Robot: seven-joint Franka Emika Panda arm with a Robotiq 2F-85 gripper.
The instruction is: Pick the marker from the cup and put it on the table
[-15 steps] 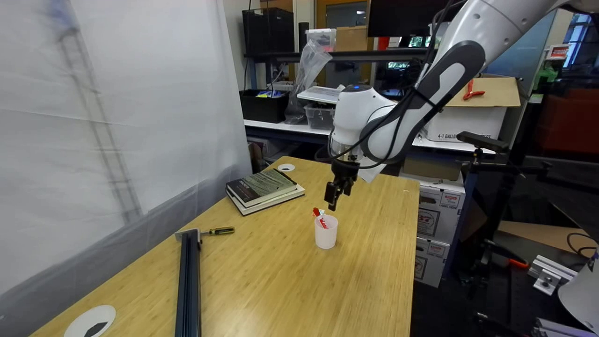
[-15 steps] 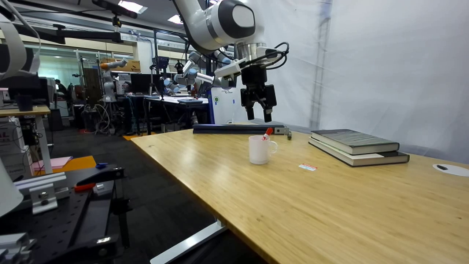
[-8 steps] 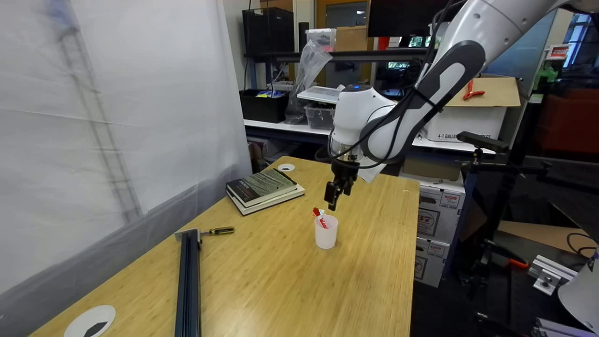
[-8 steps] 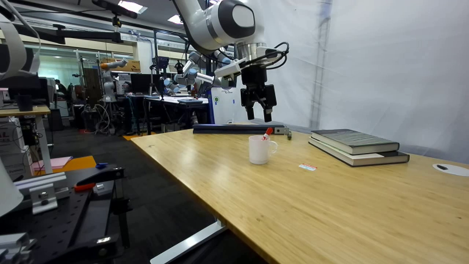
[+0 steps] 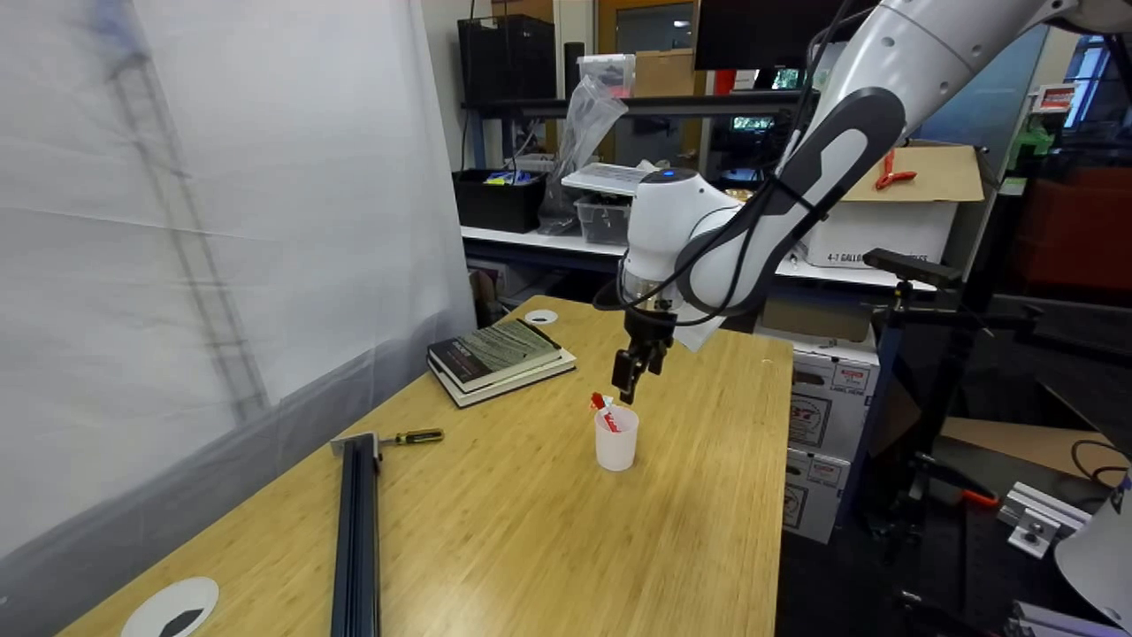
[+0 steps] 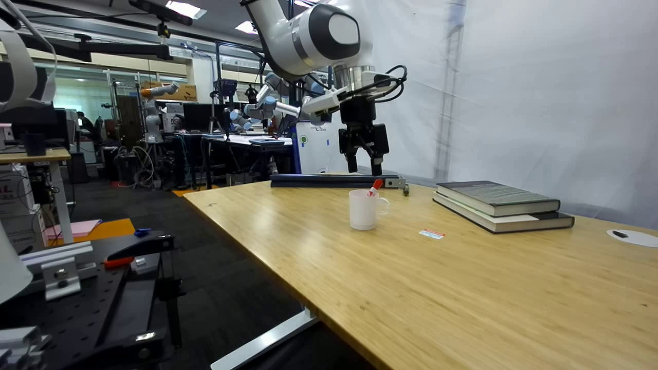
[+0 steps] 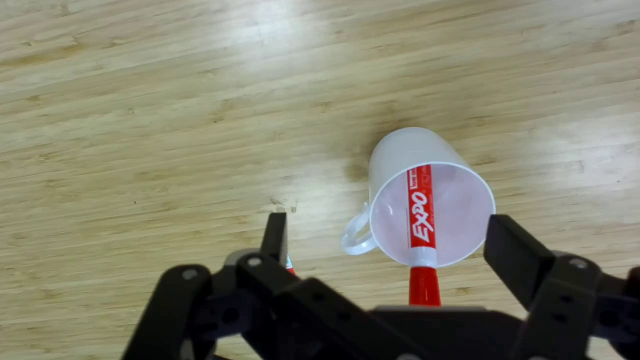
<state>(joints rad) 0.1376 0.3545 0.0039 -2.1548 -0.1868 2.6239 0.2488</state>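
A marker [image 7: 422, 230] shows a bright red cap, white collar and red barrel lettered EXPO in white, against the plain white of a cup [image 7: 412, 147] tinged faintly pink inside. Streaky wood grain in pale yellow-brown patterns the table [image 7: 150, 150]. The gripper [image 6: 364, 168] is black, while the arm [image 5: 929, 66] pairs white with dark grey and, in an exterior view, a blue light [image 5: 669, 173]. Of 2 books [image 5: 504, 354], the upper wears black and streaked grey-green. A screwdriver [image 5: 419, 436] has a yellow-and-black handle, a rail [image 5: 355, 540] is dark blue-grey, a label [image 6: 432, 234] mixes red, white and pale blue, and a curtain [image 5: 265, 159] goes from white to a grey lower band.
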